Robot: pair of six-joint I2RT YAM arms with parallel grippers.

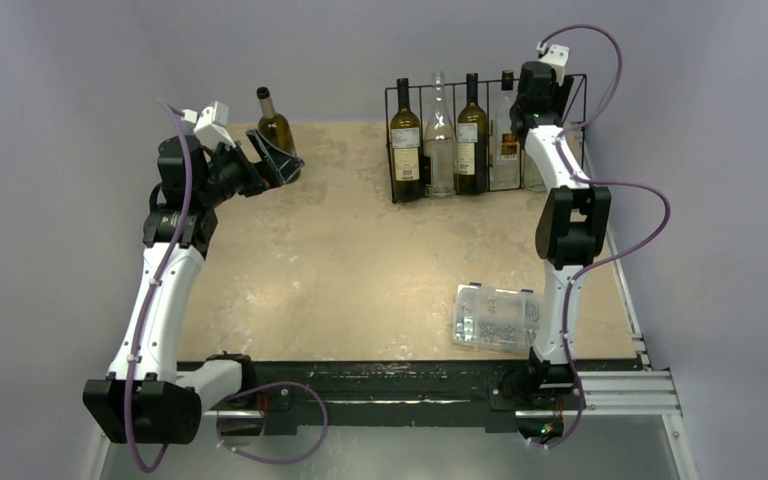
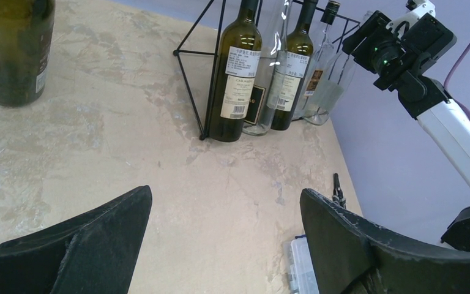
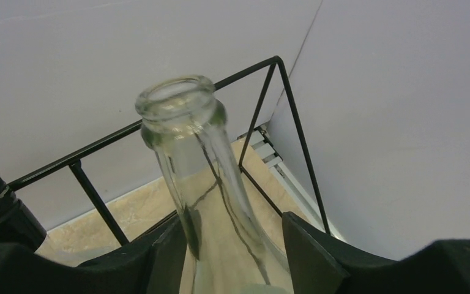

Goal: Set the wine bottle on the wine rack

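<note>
The black wire wine rack point(image 1: 388, 140) point(image 2: 211, 73) point(image 3: 294, 116) stands at the back right of the table with several bottles upright in it. My right gripper point(image 1: 538, 112) point(image 3: 232, 223) is at its right end, jaws round the neck of a clear glass wine bottle point(image 3: 190, 141). The left finger lies against the glass, while a gap shows beside the right finger. A green wine bottle point(image 1: 275, 125) point(image 2: 12, 49) stands on the table at the back left. My left gripper point(image 1: 278, 160) point(image 2: 226, 202) hangs open just in front of it, holding nothing.
A clear plastic parts box point(image 1: 497, 317) point(image 2: 300, 263) lies near the front right by the right arm's base. The rack's bottles include dark ones point(image 1: 406, 140) and clear ones point(image 1: 440, 135). Walls close in behind and to the right of the rack.
</note>
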